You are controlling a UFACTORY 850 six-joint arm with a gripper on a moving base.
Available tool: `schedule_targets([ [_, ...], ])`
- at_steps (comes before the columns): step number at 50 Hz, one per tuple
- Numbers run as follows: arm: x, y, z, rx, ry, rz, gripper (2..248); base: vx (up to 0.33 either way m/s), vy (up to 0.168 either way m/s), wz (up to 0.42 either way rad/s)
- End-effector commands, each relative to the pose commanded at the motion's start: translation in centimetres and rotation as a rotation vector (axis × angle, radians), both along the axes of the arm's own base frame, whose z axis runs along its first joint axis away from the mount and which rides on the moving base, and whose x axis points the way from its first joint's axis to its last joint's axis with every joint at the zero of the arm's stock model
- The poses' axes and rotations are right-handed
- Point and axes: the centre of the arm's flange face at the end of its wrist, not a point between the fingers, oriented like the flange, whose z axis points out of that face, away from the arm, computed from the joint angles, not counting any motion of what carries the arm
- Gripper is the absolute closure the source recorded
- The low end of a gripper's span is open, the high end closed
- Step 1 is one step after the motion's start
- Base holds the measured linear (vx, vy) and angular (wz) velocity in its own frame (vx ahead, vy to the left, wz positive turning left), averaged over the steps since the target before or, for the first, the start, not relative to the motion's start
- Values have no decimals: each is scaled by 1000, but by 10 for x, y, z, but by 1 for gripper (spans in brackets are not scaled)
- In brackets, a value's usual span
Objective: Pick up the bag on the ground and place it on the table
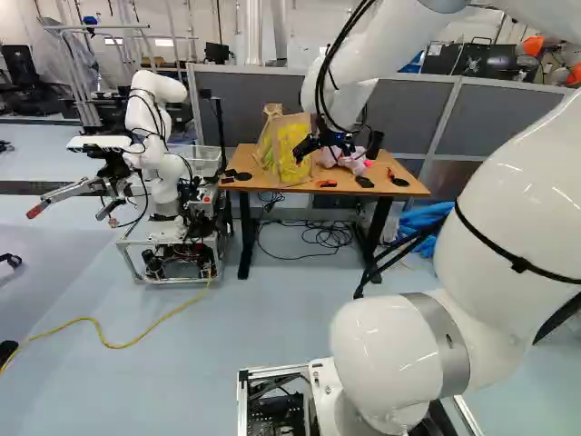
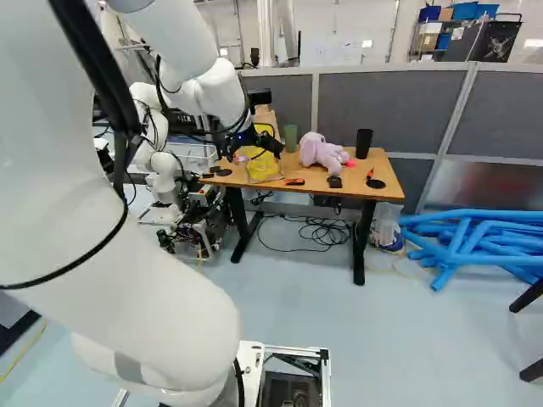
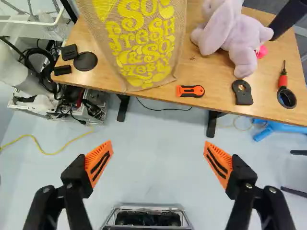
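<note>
Base views, two — behind the arm point(image 1: 508, 200), left and right, facing ahead, slightly down; table point(image 1: 272, 187) shared, farther off. Wrist view, one — from arm's end, angled down, same table closer.

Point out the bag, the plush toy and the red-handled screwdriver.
Bag point(image 3: 144, 48): wrist view, on its yellow-printed front.
Plush toy point(image 2: 321, 153): right base view, on its body.
Screwdriver point(image 3: 283, 81): wrist view, on its red handle.

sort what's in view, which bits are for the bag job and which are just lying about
For the job:
- bag, on the table
- open hand

Lying about:
- purple plush toy
- orange cutter
- red-handled tool
- blue tubes
</note>
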Motion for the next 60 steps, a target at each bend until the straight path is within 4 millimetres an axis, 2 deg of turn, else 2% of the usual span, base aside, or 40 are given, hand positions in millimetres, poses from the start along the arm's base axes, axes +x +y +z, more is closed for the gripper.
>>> schedule_targets([
  [30,-52,4,-70,20,-214,-2,3,0,0,0],
  [60,-105,6,-119,35,-382,-7,3,0,0,0],
])
